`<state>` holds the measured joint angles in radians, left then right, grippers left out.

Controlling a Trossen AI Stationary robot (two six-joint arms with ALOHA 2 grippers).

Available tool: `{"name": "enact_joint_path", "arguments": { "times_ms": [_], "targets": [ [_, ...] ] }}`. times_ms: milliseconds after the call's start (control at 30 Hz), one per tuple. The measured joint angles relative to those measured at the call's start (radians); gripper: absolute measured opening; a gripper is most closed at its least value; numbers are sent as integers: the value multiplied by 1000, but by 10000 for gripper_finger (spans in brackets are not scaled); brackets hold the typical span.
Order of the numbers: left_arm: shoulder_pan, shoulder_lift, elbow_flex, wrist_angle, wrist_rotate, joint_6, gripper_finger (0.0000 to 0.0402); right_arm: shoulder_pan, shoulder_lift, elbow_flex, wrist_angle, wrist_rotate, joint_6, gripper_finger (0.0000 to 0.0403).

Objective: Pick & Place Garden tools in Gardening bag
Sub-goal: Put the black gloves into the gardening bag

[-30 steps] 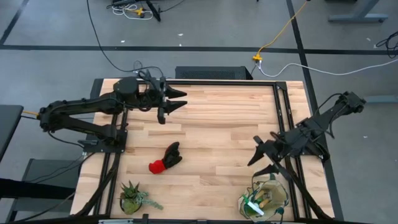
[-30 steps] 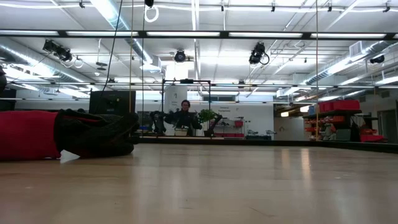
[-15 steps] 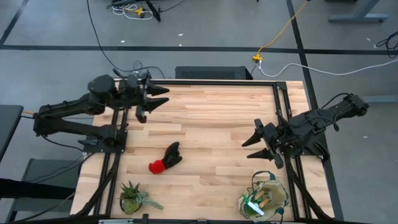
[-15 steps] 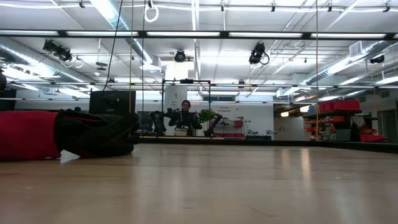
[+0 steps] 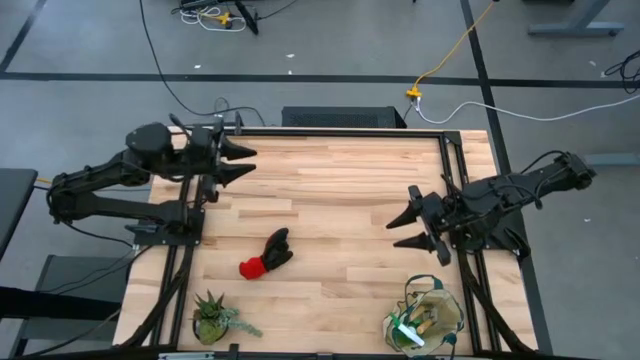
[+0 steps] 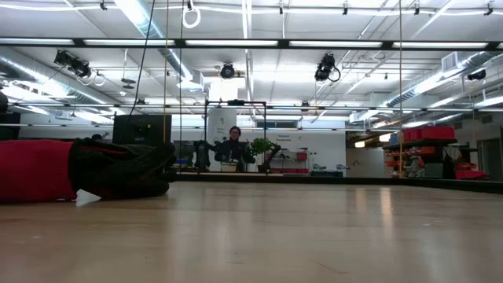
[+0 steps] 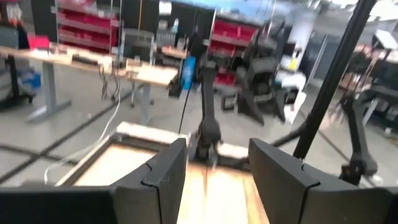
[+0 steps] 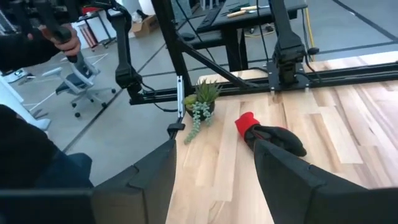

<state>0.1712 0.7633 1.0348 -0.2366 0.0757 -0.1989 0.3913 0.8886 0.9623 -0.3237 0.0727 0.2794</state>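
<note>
Both arms are dark, near-black, built of slim jointed links with rounded housings at the joints. The left gripper [image 5: 240,161] and right gripper [image 5: 407,230] each end in two pointed, wedge-shaped fingers [image 7: 163,180] — matte black, angular, with faceted moulded faces and straight seams.

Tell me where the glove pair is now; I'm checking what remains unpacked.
In the high view the red-and-black glove pair lies mid-table toward the left side, above the potted plant, across from the gardening bag, untouched by either hand.
</note>
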Motion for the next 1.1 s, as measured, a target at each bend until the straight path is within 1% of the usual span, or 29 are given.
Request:
{"name": "enact_joint_path", "arguments": {
  "times_ms": [133,367,600,700,967,1100],
  "targets": [
    [-10,18,0,-86,0,-10,181,-15,0,0,0,0,0,217],
    [-42,86,-1,-223,0,-64,181,-40,0,0,0,0,-17,217],
    [-90,173,-1,-350,1,-176,181,-62,0,0,0,0,-34,217],
    [-103,215,-1,-373,1,-209,181,-70,0,0,0,-1,-52,217],
    [-143,332,-1,-395,33,-212,181,-83,0,0,-7,-1,-57,217],
    [-165,382,-1,-399,33,-240,181,-83,0,0,-10,-1,-57,217]
  ]
}}
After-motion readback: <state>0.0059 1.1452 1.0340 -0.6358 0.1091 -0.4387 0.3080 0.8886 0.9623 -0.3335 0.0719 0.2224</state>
